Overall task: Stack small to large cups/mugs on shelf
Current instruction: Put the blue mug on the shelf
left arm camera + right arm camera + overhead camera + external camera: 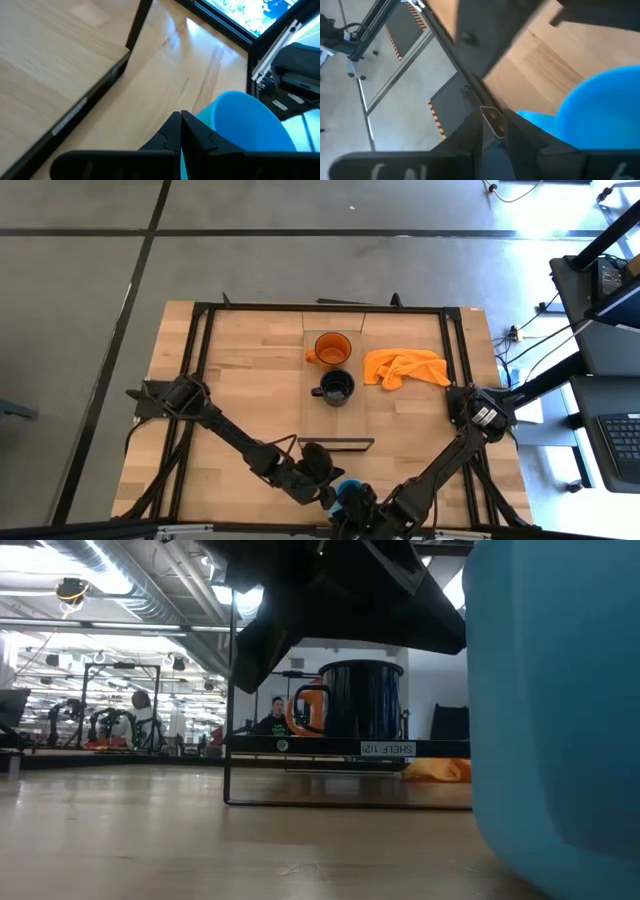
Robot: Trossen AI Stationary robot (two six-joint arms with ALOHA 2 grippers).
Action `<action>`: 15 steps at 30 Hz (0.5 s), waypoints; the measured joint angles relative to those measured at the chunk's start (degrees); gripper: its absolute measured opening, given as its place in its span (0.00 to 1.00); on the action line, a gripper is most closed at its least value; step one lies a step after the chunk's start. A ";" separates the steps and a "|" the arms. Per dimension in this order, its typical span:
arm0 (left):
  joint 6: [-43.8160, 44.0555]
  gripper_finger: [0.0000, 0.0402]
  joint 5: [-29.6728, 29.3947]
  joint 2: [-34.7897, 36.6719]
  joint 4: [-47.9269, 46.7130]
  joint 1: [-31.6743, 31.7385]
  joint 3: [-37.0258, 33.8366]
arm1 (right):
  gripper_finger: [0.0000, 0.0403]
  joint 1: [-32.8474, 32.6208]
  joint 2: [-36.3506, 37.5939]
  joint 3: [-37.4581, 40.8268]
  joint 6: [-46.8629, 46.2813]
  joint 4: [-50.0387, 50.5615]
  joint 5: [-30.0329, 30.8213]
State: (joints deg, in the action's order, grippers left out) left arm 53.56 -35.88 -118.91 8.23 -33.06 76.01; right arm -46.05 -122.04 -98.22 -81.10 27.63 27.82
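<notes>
The left end effector [322, 480] hangs low over the near edge of the table [250, 380], its fingers [192, 135] pressed together with nothing between them, their tips at the rim of the blue mug [350, 498]. That mug stands on the table just to the right of it, and its wall fills the right side of the low view. On the mug's right sits the right end effector [372, 515]; whether it grips the mug cannot be told. Beyond both end effectors runs the shelf [335, 425], with the black mug [337, 387] on it and the orange mug [331, 348] just behind. To their right an orange cloth [405, 367] lies on the table.
</notes>
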 joint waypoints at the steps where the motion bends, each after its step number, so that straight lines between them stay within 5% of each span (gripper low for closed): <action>1: -0.25 0.00 -0.72 0.01 0.00 0.00 0.00 | 0.19 0.03 0.00 -0.20 0.52 0.14 0.21; 15: -3.99 0.00 -11.79 4.66 -1.38 -6.80 -0.07 | 0.19 0.03 0.99 -1.35 6.40 0.92 1.34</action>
State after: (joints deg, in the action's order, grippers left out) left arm 49.57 -47.67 -114.26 6.85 -39.86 75.94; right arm -46.02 -121.05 -99.57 -74.70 28.55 29.16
